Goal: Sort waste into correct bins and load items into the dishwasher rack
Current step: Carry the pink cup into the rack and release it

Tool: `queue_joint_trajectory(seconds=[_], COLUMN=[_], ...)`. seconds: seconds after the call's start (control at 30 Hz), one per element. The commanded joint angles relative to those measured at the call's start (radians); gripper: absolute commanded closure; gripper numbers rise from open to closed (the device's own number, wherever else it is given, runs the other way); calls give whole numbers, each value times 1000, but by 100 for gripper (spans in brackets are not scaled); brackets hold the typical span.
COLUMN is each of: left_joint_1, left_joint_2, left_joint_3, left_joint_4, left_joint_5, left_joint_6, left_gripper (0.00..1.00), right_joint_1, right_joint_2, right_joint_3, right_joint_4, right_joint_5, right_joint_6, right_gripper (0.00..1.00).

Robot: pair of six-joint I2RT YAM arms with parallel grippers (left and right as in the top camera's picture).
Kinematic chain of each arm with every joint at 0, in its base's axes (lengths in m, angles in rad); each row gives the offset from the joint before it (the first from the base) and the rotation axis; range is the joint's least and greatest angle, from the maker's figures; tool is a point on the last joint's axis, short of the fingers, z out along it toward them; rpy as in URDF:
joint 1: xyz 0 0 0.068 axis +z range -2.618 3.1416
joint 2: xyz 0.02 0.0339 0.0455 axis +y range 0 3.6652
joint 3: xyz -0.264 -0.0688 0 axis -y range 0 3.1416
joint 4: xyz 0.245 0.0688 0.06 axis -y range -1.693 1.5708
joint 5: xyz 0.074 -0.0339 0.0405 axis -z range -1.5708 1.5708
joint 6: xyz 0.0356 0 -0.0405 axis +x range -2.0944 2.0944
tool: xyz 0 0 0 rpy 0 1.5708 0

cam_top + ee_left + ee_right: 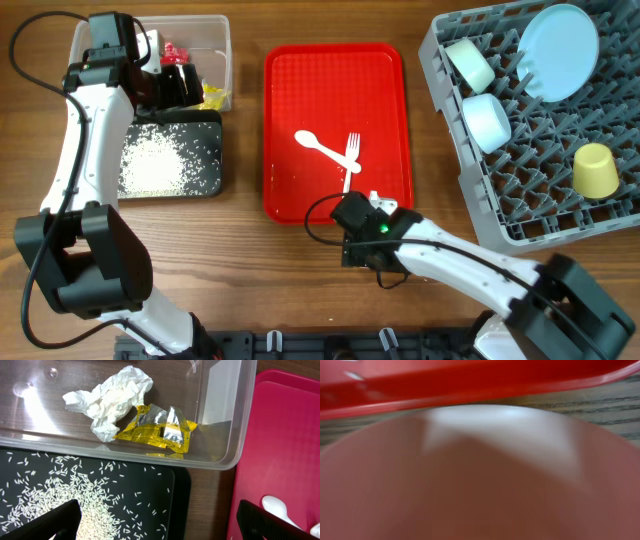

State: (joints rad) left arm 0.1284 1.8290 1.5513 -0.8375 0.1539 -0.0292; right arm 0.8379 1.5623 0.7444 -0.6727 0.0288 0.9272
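My left gripper (180, 85) hangs open over the near edge of the clear tub (222, 60), its fingers (55, 522) set wide with nothing between them. In the tub lie a white wrapper (110, 400), a yellow wrapper (157, 427) and a red wrapper (177, 50). Rice grains (65, 490) cover the black tray (205, 180). My right gripper (362, 238) sits at the front edge of the red tray (335, 90). A pale pink cup (480, 485) fills the right wrist view and hides the fingers. A white spoon (318, 145) and fork (351, 155) lie on the red tray.
The grey dishwasher rack (540, 215) stands at the right. It holds a light blue plate (558, 38), two bowls (470, 62) (487, 120) and a yellow cup (596, 170). Bare wooden table separates the trays.
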Motion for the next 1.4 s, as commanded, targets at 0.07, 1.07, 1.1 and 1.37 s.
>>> queue_joint_trajectory(seconds=[0.07,1.07,1.1,1.37], left_joint_1=[3,3,3,3], left_joint_2=[-11,-11,-11,-11], left_joint_3=[6,6,6,6], left_joint_4=[2,2,2,2], left_joint_5=[1,1,1,1], left_joint_6=[-5,-5,-5,-5], left_gripper=[0,0,0,0], right_joint_1=[3,-991,-1046,-1235], right_joint_2=[29,-172,-161,-32], right_joint_3=[-5,622,622,622], right_joint_4=[-27,-570,-548,-368], right_joint_5=[-20,-381,-429,-742], right_joint_6=[15,-724,-732,-660], right_gripper=[34,39,40,43])
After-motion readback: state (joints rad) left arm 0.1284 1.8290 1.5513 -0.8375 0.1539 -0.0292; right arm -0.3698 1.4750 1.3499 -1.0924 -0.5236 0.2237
